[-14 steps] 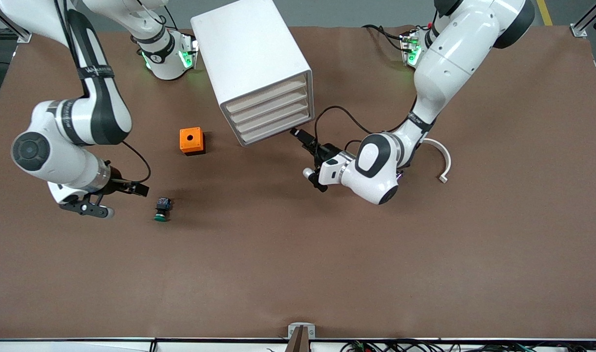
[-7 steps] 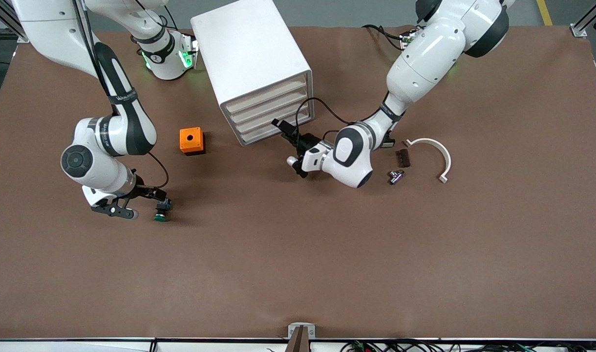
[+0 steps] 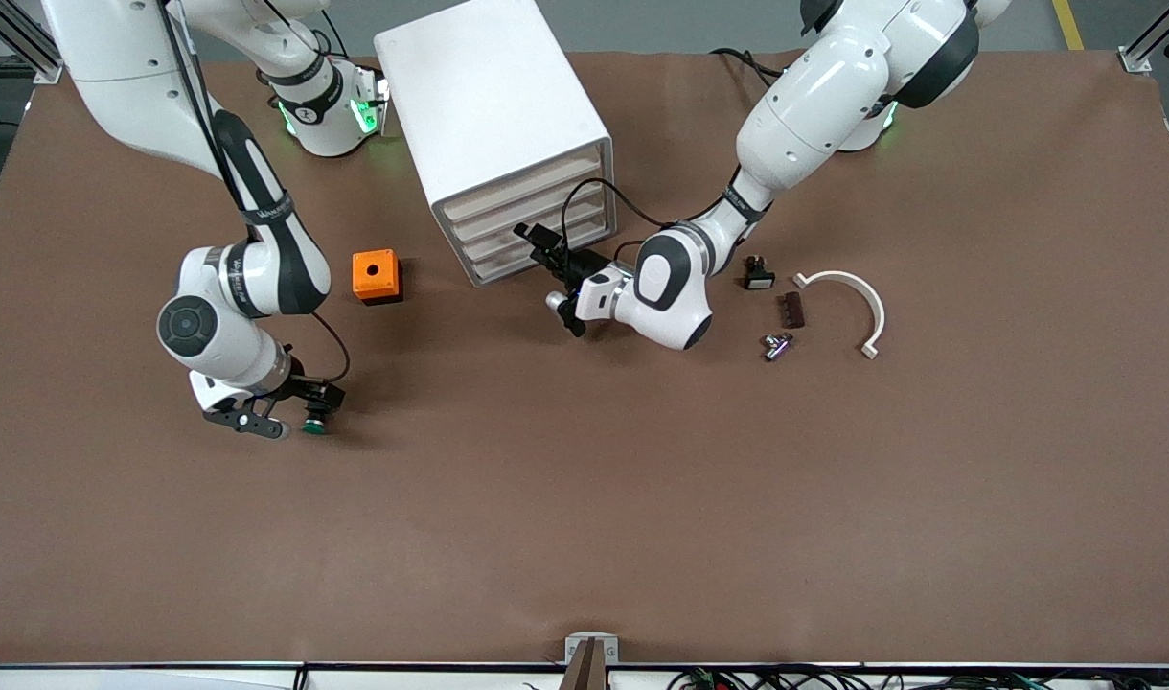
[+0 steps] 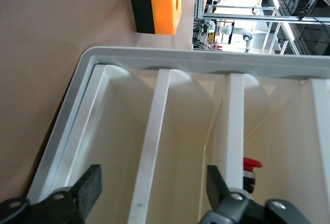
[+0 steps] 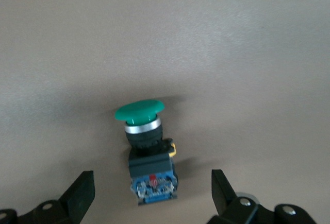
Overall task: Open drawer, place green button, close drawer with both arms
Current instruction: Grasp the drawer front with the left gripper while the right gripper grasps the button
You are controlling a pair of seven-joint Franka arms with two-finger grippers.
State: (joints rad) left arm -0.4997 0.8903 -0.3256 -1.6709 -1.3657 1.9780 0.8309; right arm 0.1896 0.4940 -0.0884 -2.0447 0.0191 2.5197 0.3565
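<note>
Both open end effectors advanced: right (image 5: 149,193) straddling button (image 5: 147,152), left (image 4: 152,188) facing drawer (image 4: 170,147).

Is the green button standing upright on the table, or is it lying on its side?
On its side. In the right wrist view the button lies along the table, its green cap facing sideways.

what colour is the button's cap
Green, on the button; the right wrist view shows it best.

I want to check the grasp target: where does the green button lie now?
In the front view the button lies on the table toward the right arm's end, nearer to the camera than the orange cube; the open right gripper is at it.
</note>
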